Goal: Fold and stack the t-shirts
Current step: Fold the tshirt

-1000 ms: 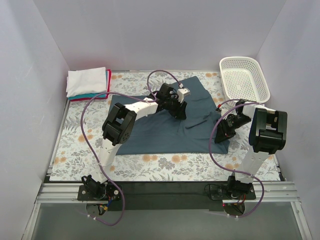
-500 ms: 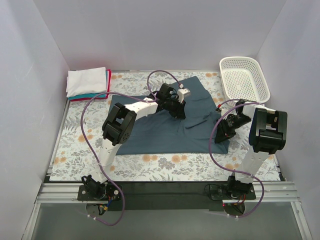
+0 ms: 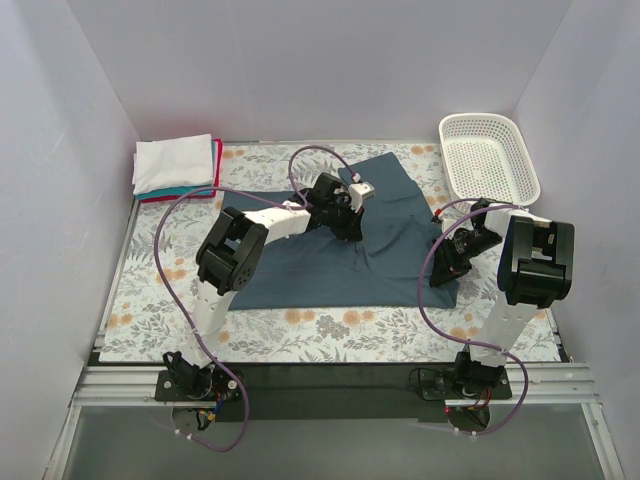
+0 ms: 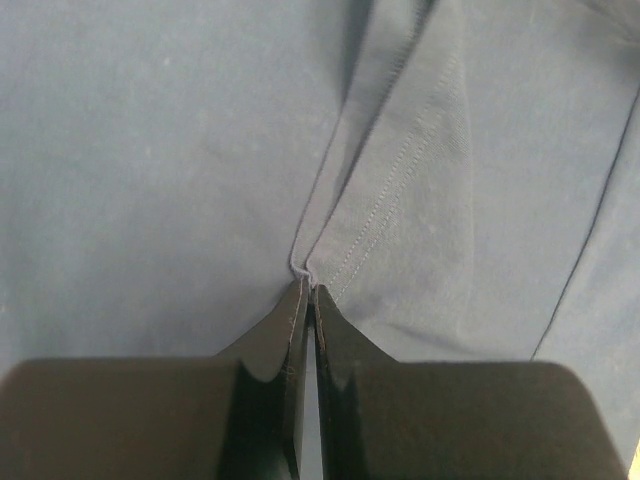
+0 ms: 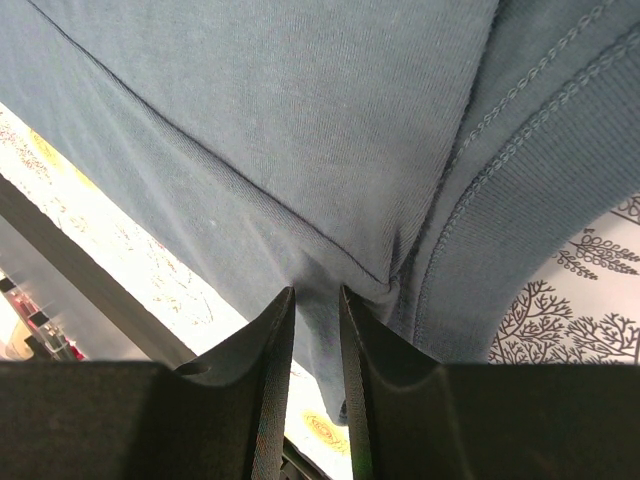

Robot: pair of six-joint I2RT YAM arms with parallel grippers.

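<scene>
- A dark slate-blue t-shirt (image 3: 330,270) lies spread over the middle of the flower-patterned table (image 3: 150,290). It is mostly flat, with a loose crease across its right half.
- The left jaws are closed tight on a small pinch of this shirt near its middle. In the left wrist view, a ridge of cloth runs into their tips beside a stitched hem.
- The right jaws stand narrowly apart at the shirt's near right edge. Cloth seems to be gathered between them, though the wrist view does not show the grip plainly.
- A stack of folded t-shirts (image 3: 175,165), white on top with teal and red edges showing, sits at the far left corner, close beside the spread shirt.
- A white mesh basket (image 3: 488,155) stands at the far right corner.
- The shirt looks light, limp and easily wrinkled. It will likely sag and slide between two holds, so hems, seams and corners make the surest places to pinch.
</scene>
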